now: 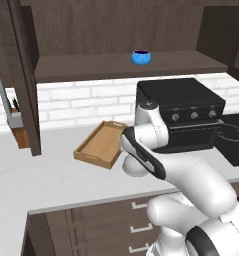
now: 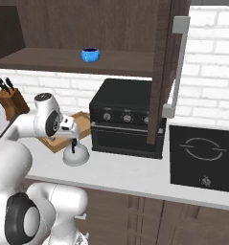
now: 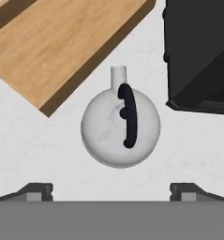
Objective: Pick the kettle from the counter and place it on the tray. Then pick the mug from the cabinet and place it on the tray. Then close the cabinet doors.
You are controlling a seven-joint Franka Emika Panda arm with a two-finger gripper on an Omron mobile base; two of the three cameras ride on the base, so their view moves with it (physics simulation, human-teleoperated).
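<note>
1. The large dark brown wooden wall cabinet (image 1: 116, 45) hangs over the worktop with its tall doors (image 2: 166, 72) swung open, the long silver bar handle of one catching the light.
2. The broad light grey-white counter (image 1: 46, 175) runs beneath it, over dark brown drawers.
3. A black oven box (image 2: 123, 119) sits on the counter against the white brick wall.
4. The shallow light-brown wooden tray (image 1: 101, 145) lies on the counter just left of the oven, with nothing in it.
5. The small squat silver-grey metal kettle (image 3: 120, 126) stands upright on the counter, near the tray's corner and the oven's front, apart from both.
6. The two-finger gripper (image 3: 111, 191) hovers directly above the kettle with its fingers spread wide, holding nothing.
7. The small bright blue mug (image 1: 141, 57) rests on the cabinet shelf.
</note>
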